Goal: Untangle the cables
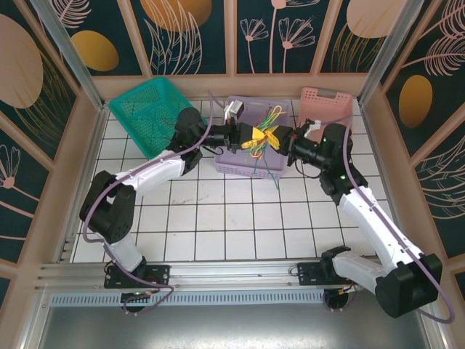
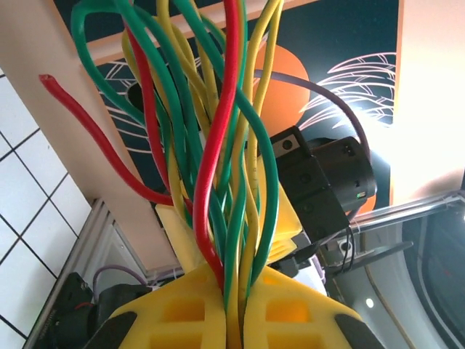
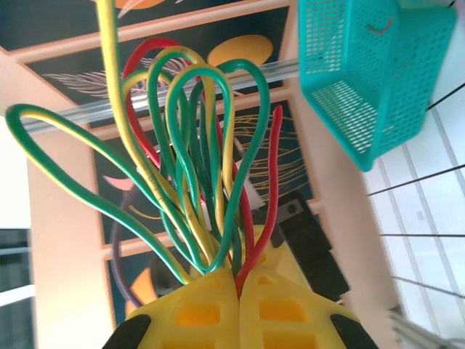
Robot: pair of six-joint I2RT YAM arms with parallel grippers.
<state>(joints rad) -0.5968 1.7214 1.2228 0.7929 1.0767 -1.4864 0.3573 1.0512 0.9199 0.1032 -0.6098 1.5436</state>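
Note:
The cables (image 1: 263,132), a tangled bunch of red, green and yellow wires, hang in the air above the purple basket (image 1: 236,166). Both grippers meet at the bunch. My left gripper (image 1: 249,137) comes in from the left and its yellow fingers are shut on several strands (image 2: 234,167), clamped at my left gripper (image 2: 236,280). My right gripper (image 1: 276,138) comes in from the right. It is shut on the bunch too, with a red strand (image 3: 270,189) and looping green and yellow ones rising from my right gripper (image 3: 238,276). The strands cross and loop between the two grips.
A teal mesh basket (image 1: 145,109) lies tilted at the back left, also seen as the teal basket (image 3: 367,73). A pink basket (image 1: 328,102) stands at the back right. Beige frame walls enclose the white tiled table (image 1: 232,218). Thick purple arm cables run along both arms.

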